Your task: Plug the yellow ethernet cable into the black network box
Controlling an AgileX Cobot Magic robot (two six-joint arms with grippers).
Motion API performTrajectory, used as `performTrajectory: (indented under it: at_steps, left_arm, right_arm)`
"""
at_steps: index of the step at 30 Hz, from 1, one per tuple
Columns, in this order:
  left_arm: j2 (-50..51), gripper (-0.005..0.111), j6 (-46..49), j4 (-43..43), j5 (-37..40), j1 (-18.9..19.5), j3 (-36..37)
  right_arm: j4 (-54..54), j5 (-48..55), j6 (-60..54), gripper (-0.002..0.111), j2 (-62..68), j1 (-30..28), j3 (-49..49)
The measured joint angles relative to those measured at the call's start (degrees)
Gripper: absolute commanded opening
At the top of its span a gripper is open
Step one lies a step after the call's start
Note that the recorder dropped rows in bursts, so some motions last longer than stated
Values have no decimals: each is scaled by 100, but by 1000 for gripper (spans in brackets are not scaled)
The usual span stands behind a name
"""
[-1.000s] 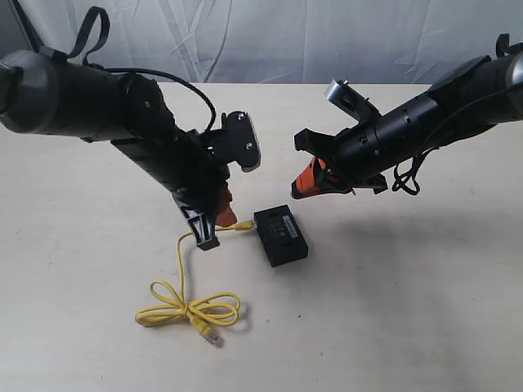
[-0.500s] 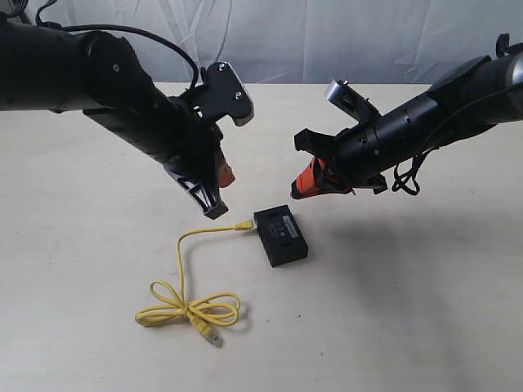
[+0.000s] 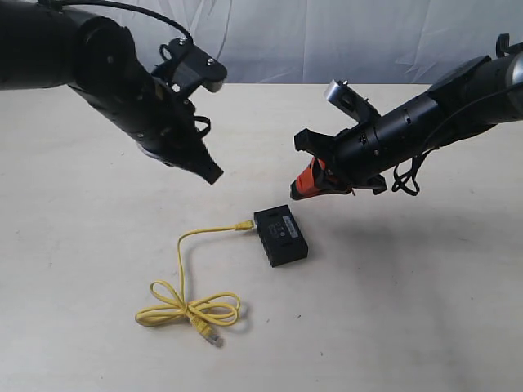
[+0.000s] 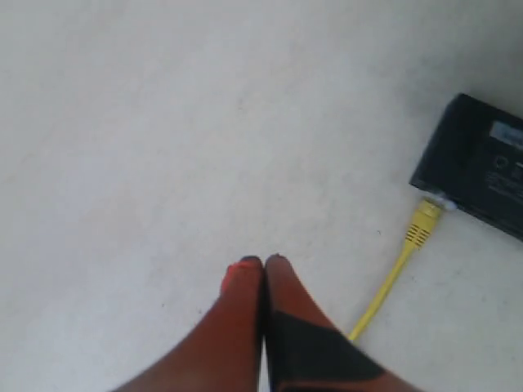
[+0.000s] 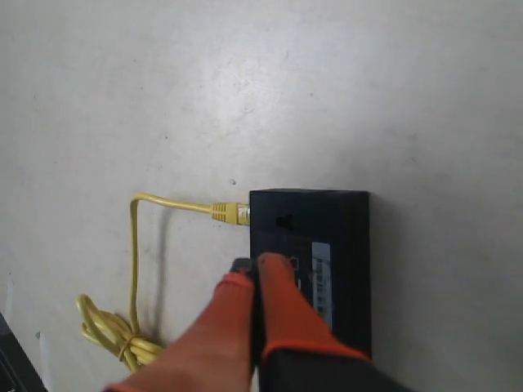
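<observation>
The black network box [image 3: 280,235] lies flat on the table, its white label facing up. One plug of the yellow ethernet cable [image 3: 192,242] sits in the box's left side; the cord runs left, then down to a coiled bundle with the free plug. The plugged end shows as the cable [image 4: 406,253] entering the box [image 4: 478,167], and again as the cable [image 5: 176,206] at the box [image 5: 327,261]. My left gripper [image 3: 211,175] is shut and empty, raised up and to the left of the box; its fingers [image 4: 263,263] touch. My right gripper [image 3: 296,193] hovers shut above the box, tips [image 5: 255,263] together.
A pale wooden table [image 3: 409,327] carries everything, with a white draped backdrop [image 3: 327,33] behind its far edge. The cable's coiled bundle [image 3: 189,310] lies near the front left. Both black arms slant in from the upper corners.
My left gripper has lifted off the cable near the box and drawn up and to the left. The cable stays plugged in. The right arm has not moved.
</observation>
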Motion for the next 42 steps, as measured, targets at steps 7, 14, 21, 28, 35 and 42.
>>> performTrajectory:
  at_steps: [7, 14, 21, 28, 35, 42]
  left_arm:
    - [-14, 0, -1037, -59, 26, 735, -3]
    - [-14, 0, -1135, -241, 40, 1291, -3]
    - [-14, 0, -1147, -285, 282, 1453, -56]
    - [-160, 0, -1100, -294, 539, 1453, -138]
    - [-537, 0, -1099, -188, 687, 1453, -173]
    - [-1002, 0, -1099, -153, 886, 1453, -173]
  right_arm:
    - [-62, 47, 11, 0, -3, 0, 0]
    - [-686, -27, 354, 0, -313, 0, 0]
    - [-1788, -463, 1068, 0, -766, 0, 0]
    - [-2832, -758, 1797, 0, -1126, 0, 0]
    - [-3846, -759, 2460, 0, -1484, 0, 0]
    - [-5194, -659, 3630, 0, -1796, -12, 0]
